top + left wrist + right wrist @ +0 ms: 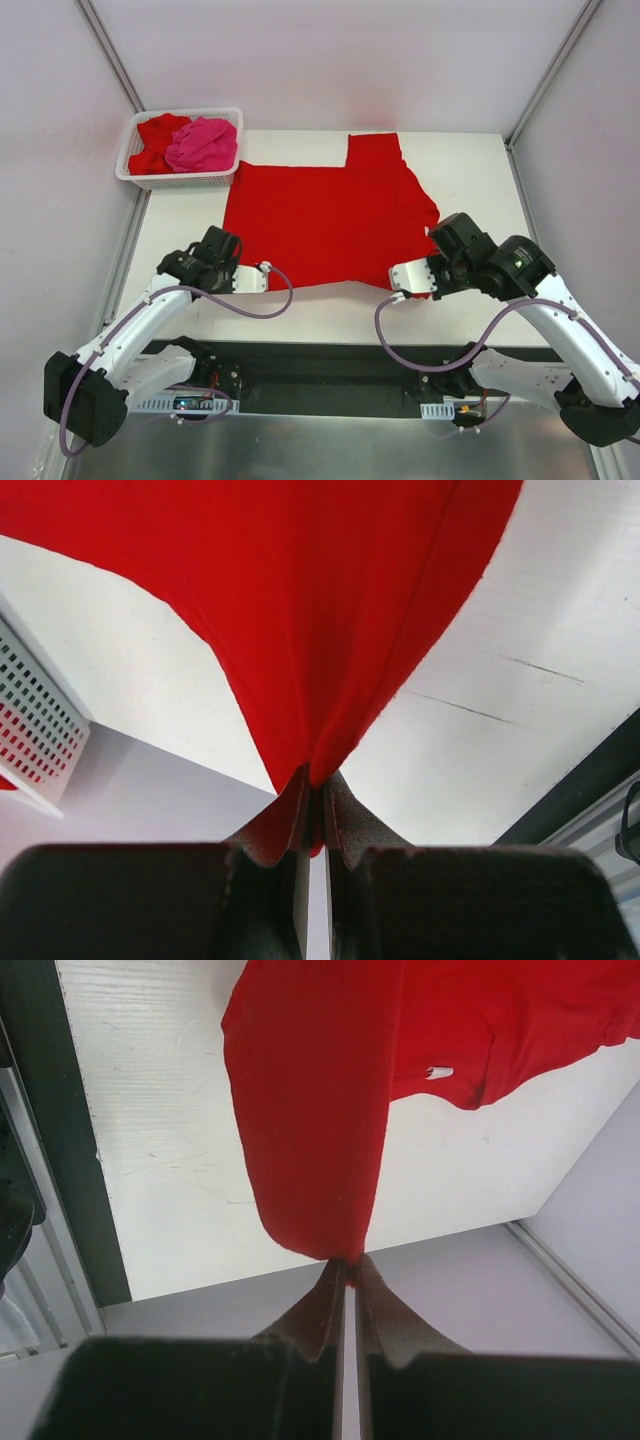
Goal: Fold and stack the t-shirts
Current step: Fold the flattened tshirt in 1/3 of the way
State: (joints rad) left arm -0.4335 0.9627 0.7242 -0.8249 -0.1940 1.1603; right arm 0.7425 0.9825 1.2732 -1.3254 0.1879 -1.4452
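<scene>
At the near side of the counter [470, 180], the left claw [258, 272] is pressed together on the near left corner of a red t-shirt [320, 215], the cloth drawn to a point between its jaws in the left wrist view. The right claw [402, 281] is likewise pinched shut on the near right corner, where a fold of the red cloth runs straight into its jaws. From these two held corners the t-shirt spreads away across the middle of the counter, mostly flat, with one sleeve sticking out at the far edge. Beyond it, at the far left corner, a white basket [180, 182] holds a pink t-shirt [203, 143] bunched up beside a second red t-shirt [155, 135].
</scene>
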